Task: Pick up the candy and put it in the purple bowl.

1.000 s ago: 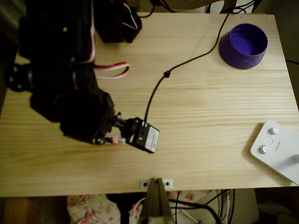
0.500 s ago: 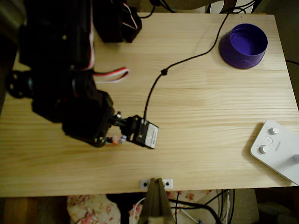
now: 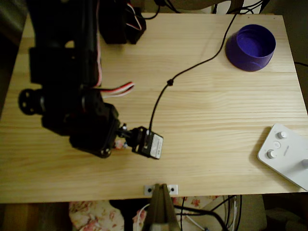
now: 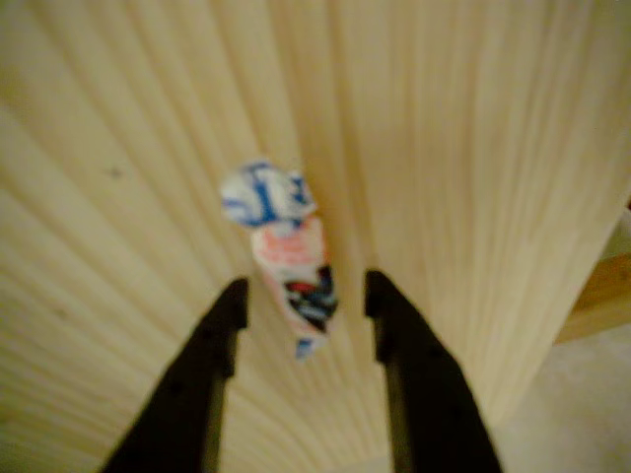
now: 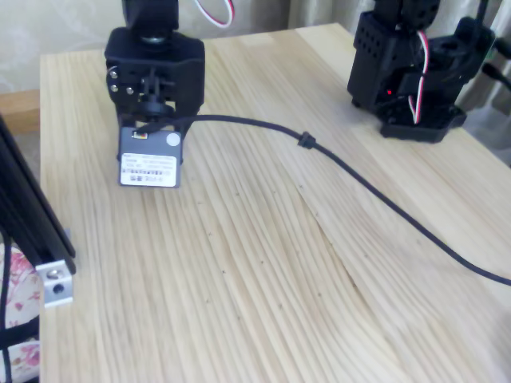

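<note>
My black two-finger gripper (image 4: 306,296) hung low over the pale wooden table (image 3: 216,120), near its front edge and toward the left side as the overhead view showed it. In the wrist view my two dark fingers (image 4: 222,325) stood apart, one on either side of the small wrapped candy (image 4: 291,261), a pinkish-orange sweet with dark and red marks and a pale blue-and-white twisted end. The candy lay between the fingertips with a gap on each side, so I was partly open and not clenched on it; whether it touched either finger I could not tell through the blur. From above, a scrap of its wrapper (image 3: 119,145) peeked out beside my black wrist camera (image 3: 150,143).

The round, deep purple plastic bowl (image 3: 250,47) stood at the far right corner, well apart from the candy. A black cable (image 3: 192,65) ran from the camera across the table toward the far edge. A white device with round knobs (image 3: 284,154) sat at the right edge.
</note>
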Available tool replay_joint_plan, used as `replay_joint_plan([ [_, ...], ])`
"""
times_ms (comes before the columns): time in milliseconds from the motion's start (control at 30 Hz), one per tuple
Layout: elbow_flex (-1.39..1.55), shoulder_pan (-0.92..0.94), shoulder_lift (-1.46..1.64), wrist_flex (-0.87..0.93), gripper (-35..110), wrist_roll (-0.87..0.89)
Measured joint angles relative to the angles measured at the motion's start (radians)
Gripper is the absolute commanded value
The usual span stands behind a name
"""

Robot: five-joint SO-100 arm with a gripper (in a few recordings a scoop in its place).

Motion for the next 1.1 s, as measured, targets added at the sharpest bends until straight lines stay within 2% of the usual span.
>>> replay_joint_plan([
  [700,-0.005,0.000,-0.034,0.018,3,0.000],
  [1100,-0.101,0.000,-0.035,0.097,2,0.143],
])
